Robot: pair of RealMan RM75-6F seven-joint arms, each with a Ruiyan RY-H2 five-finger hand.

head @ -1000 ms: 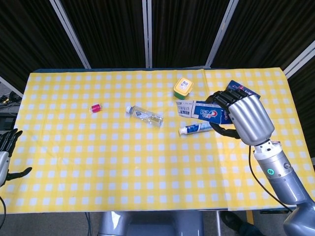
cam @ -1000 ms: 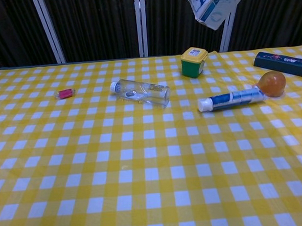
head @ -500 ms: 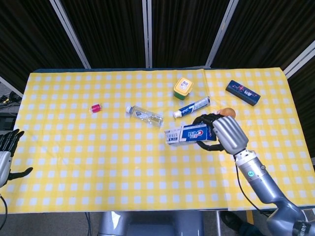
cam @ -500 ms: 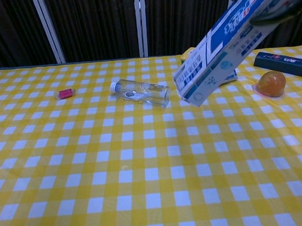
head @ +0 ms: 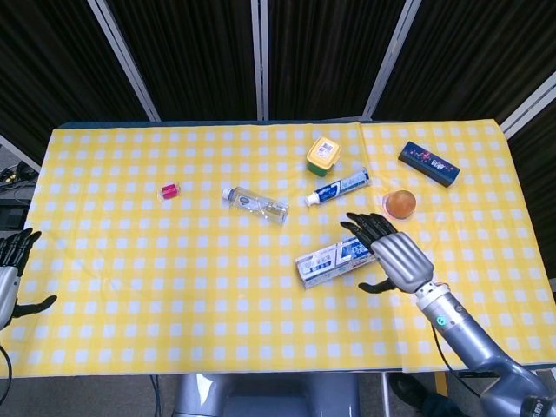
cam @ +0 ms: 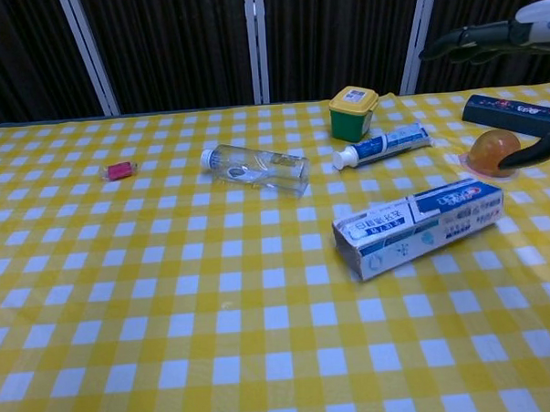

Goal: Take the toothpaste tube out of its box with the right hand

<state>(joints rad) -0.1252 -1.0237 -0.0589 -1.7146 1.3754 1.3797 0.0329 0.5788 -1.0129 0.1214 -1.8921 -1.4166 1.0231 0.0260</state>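
The blue-and-white toothpaste box (head: 327, 261) (cam: 418, 224) lies flat on the yellow checked cloth, right of centre. The toothpaste tube (head: 338, 187) (cam: 383, 146) lies outside the box, further back, beside the green pot. My right hand (head: 392, 258) hovers just over the box's right end with fingers spread, holding nothing; in the chest view only its fingertips (cam: 473, 40) and thumb show at the right edge. My left hand (head: 10, 269) is held open above the table's left edge, away from everything.
A green pot with a yellow lid (head: 323, 155) (cam: 353, 111) stands at the back. A clear bottle (head: 255, 204) (cam: 256, 168), a small pink wrapped candy, an orange ball (head: 400, 203) (cam: 494, 152) and a dark blue box (head: 428, 163) (cam: 512, 114) lie around.
My right hand lowered the box from the air onto the cloth and let go, its fingers now spread. The tube lies where it was half a second ago.
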